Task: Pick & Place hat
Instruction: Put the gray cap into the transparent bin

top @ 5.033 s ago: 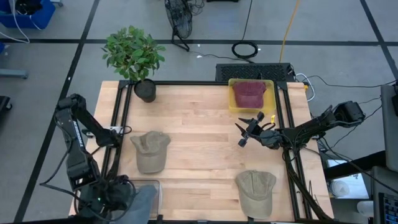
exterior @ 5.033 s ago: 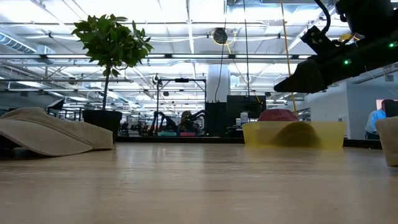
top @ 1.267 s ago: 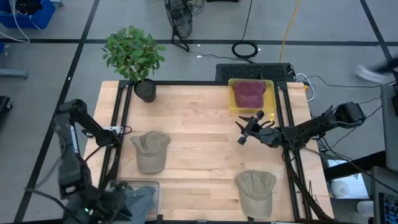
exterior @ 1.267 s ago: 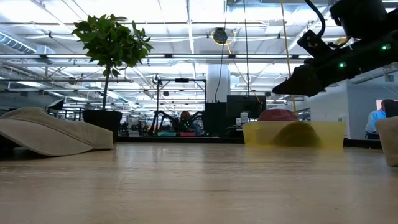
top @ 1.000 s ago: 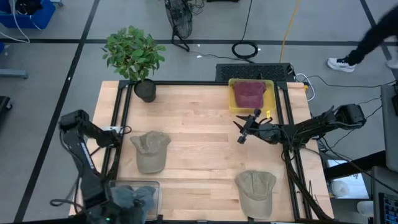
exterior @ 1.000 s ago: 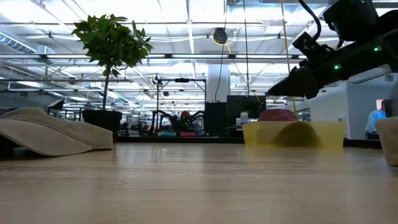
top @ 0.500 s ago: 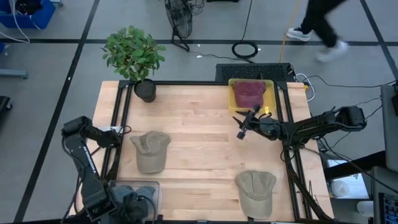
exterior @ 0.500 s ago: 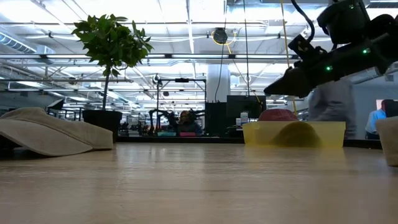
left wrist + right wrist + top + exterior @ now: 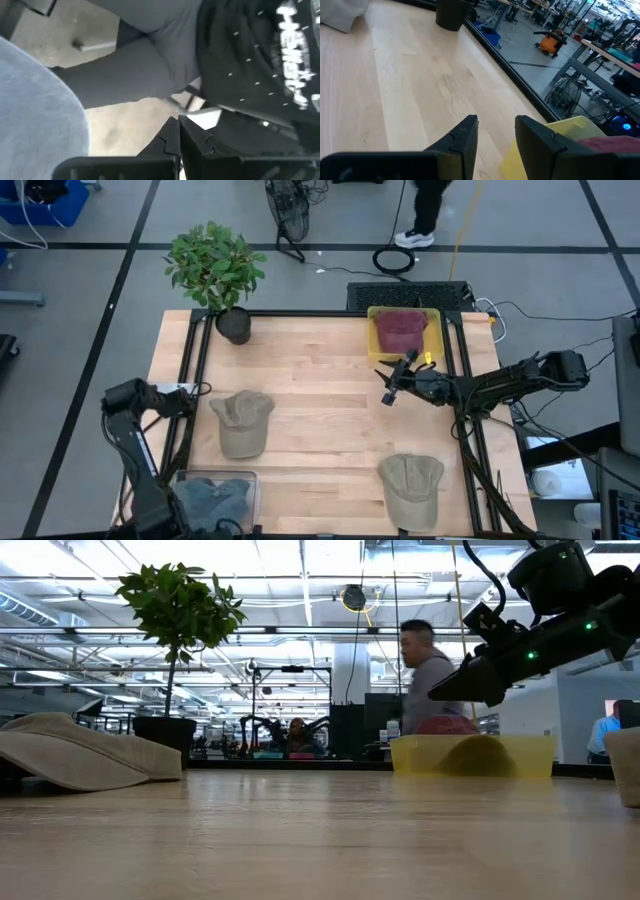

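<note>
I see at least four hats. A maroon hat (image 9: pixel 401 330) lies inside the yellow bin (image 9: pixel 375 350) at the bench's (image 9: pixel 310 380) far edge, right of the middle. A tan hat (image 9: pixel 241 423) rests on the left part of the bench, close to the left rail, and another tan hat (image 9: pixel 412 488) sits near the front right corner, just inside the right rail.

My right claw (image 9: pixel 391 387) hovers above the bench just in front of the yellow bin, fingers (image 9: pixel 461 137) parted and holding nothing. Wide bare wood spreads between it and both tan hats.

My left claw (image 9: pixel 178 131) is off the bench past the front left corner, fingers pressed together on nothing, beside a clear bin (image 9: pixel 215 495) holding a grey-blue hat.

A potted plant (image 9: pixel 217 275) stands at the far left corner. A person (image 9: pixel 430 675) shows beyond the far edge.
</note>
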Robot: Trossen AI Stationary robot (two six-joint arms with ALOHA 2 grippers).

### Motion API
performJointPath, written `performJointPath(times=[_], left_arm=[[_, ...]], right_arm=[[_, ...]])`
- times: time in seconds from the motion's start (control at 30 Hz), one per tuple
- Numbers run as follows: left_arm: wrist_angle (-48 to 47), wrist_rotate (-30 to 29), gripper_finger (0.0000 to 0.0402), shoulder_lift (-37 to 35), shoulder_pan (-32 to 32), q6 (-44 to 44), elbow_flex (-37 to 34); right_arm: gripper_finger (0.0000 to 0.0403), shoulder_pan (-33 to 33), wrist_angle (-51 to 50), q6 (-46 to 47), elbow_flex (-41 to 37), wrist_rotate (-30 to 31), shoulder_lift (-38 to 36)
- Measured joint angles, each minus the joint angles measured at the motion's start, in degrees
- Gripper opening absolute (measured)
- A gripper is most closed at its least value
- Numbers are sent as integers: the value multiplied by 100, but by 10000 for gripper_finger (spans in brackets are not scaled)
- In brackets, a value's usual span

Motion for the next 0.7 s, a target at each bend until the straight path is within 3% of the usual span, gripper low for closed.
performJointPath(times=[0.23, 0.47, 0.7], left_arm=[[-662, 934, 3, 429, -37, 218, -3], [-1500, 898, 5, 332, -212, -17, -2], [-1724, 846, 9, 313, -93, 213, -2]], right_arm=[[121, 6, 64, 172, 0, -2, 0], [121, 42, -103, 608, 0, -456, 0], [121, 44, -478, 1095, 0, -857, 0]])
